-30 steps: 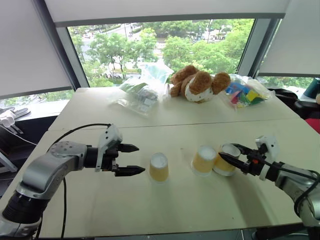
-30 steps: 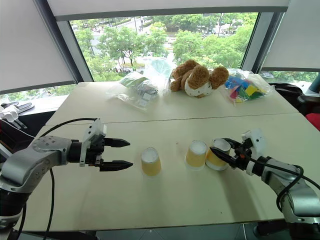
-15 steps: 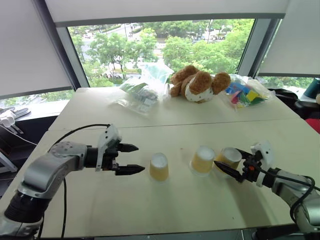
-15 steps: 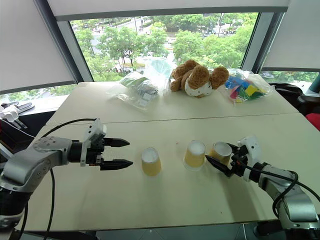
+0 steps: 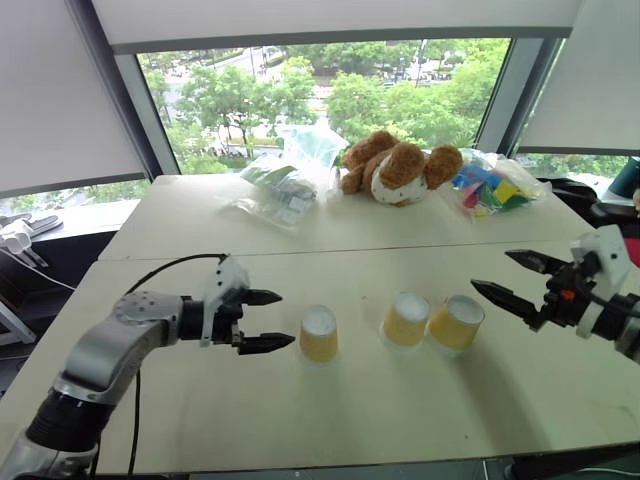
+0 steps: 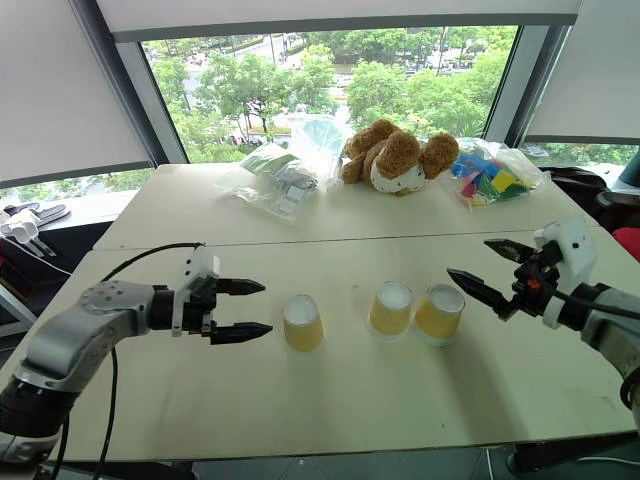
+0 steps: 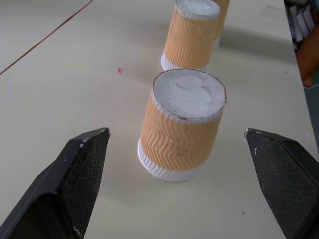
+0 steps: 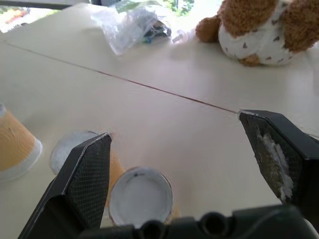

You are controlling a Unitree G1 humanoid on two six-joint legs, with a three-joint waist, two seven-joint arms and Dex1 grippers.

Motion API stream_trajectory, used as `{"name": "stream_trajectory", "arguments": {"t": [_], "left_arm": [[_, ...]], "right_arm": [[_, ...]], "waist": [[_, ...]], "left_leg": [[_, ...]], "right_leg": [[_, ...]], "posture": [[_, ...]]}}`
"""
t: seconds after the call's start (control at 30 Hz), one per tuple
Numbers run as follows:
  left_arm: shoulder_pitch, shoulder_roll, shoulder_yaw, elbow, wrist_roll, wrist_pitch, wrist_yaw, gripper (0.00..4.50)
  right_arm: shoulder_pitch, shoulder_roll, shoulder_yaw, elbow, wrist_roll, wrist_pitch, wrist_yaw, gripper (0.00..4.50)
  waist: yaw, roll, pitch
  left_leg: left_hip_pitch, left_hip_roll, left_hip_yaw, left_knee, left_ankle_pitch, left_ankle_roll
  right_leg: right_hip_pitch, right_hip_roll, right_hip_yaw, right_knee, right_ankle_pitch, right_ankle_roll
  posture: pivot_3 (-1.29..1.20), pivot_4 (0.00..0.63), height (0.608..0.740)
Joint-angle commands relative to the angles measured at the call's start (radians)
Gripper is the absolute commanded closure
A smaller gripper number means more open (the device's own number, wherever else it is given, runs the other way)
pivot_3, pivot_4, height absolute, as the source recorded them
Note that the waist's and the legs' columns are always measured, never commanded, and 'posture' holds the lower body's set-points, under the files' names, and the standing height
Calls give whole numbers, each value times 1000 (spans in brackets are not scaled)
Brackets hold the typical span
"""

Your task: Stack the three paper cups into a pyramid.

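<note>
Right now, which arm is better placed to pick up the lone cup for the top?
Probably left: its open end effector sits level with the lone cup, close beside it. The right end effector hangs raised beyond the paired cups.

Three cups in row on bench (image 5: pixel 330 420): left cup (image 5: pixel 318 334) apart, middle cup (image 5: pixel 405 320) and right cup (image 5: pixel 456 323) touching. Plush toy (image 5: pixel 398 167), bags behind, by window.

The right arm (image 5: pixel 620 320) runs off the head view's edge past the wrist; in the left wrist view the farthest cup (image 7: pixel 223 6) hides behind the middle cup (image 7: pixel 195 35); the clear bags' (image 5: pixel 285 185) contents are too small to tell; a dark object (image 5: pixel 625 178) is cut at the edge
</note>
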Motion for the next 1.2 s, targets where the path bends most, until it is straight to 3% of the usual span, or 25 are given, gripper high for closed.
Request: {"name": "stream_trajectory", "arguments": {"t": [0.03, 0.17, 0.4, 0.83, 0.93, 1.03, 1.2], "left_arm": [[-27, -26, -39, 48, 62, -97, -18, 0], [-65, -77, -68, 107, 90, -150, -36, 0], [-123, -149, -101, 205, 135, -236, -64, 0], [-157, -249, -138, 260, 151, -272, -121, 0], [-158, -264, -130, 284, 152, -295, -130, 943], [-159, -262, -128, 304, 155, -309, -151, 2268], [-182, -253, -129, 349, 168, -326, -172, 2266]], "right_arm": [[-35, -60, -46, -84, 128, 116, 12, 72], [-4, -74, -78, -167, 288, 242, 7, 72], [223, -63, -118, -408, 464, 345, -29, 72], [330, -69, -76, -439, 421, 294, -81, 72], [334, -70, -68, -437, 415, 285, -82, 0], [346, -73, -64, -440, 406, 281, -82, 0], [361, -69, -65, -442, 400, 273, -85, 0]], "waist": [[0, 0, 0], [3, -2, 1], [15, -2, 1], [21, -3, 1], [21, -3, 1], [22, -3, 1], [21, -3, 1]], "left_leg": [[0, 0, 0, 0, 0, 0], [-1, 0, 0, 0, 0, 0], [-2, 0, 0, 1, 0, 0], [-1, 0, 0, 2, 0, 0], [-1, 0, 0, 2, 0, 0], [-1, 0, 0, 2, 0, 0], [-1, 0, 0, 2, 0, 0]], "right_leg": [[0, 0, 0, 0, 0, 0], [0, 0, -1, 0, 0, 0], [0, 0, -1, 0, 0, 0], [0, 0, -1, 0, 0, 0], [0, 0, -1, 0, 0, 0], [0, 0, -2, 0, 0, 0], [1, 0, -2, 0, 0, 0]], "posture": [[0, 150, 740], [0, 150, 740], [0, 150, 740], [0, 150, 740], [0, 150, 740], [0, 150, 740], [0, 150, 740]]}}
